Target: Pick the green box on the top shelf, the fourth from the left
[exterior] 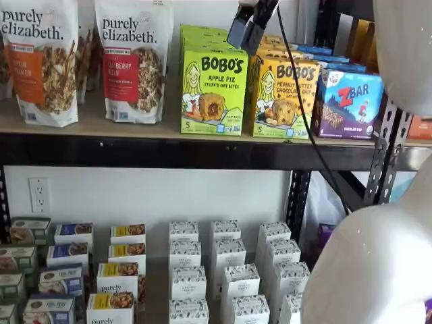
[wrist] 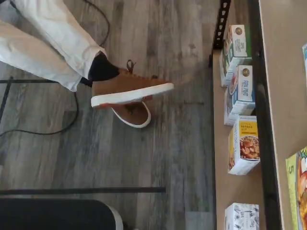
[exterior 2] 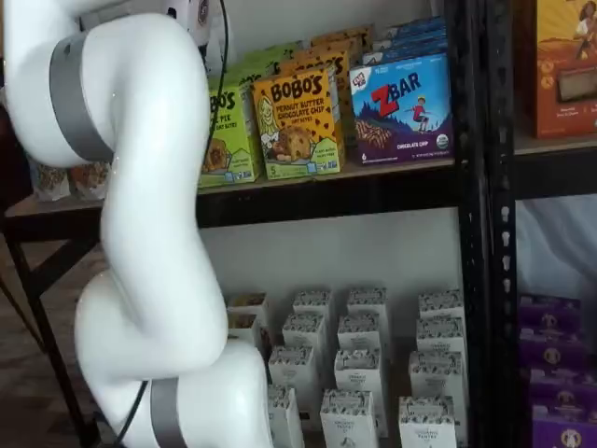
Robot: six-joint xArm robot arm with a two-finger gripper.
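Black-fingered hand [exterior: 251, 25] hung from the top edge, at one o'clock above the lime-green upright carton [exterior: 214, 86], fingers seen parted, nothing gripped, pale tan top shelf [exterior: 94, 128] beneath, white arm [exterior 2: 140, 233] bent in front.

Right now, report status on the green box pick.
Gripper above the shelf goods, fingers side-on, empty. Green box upright on the top shelf, untouched. Nothing blocking its front.

Even indoor light, soft shadows; near arm [exterior 2: 149, 233] blurred.
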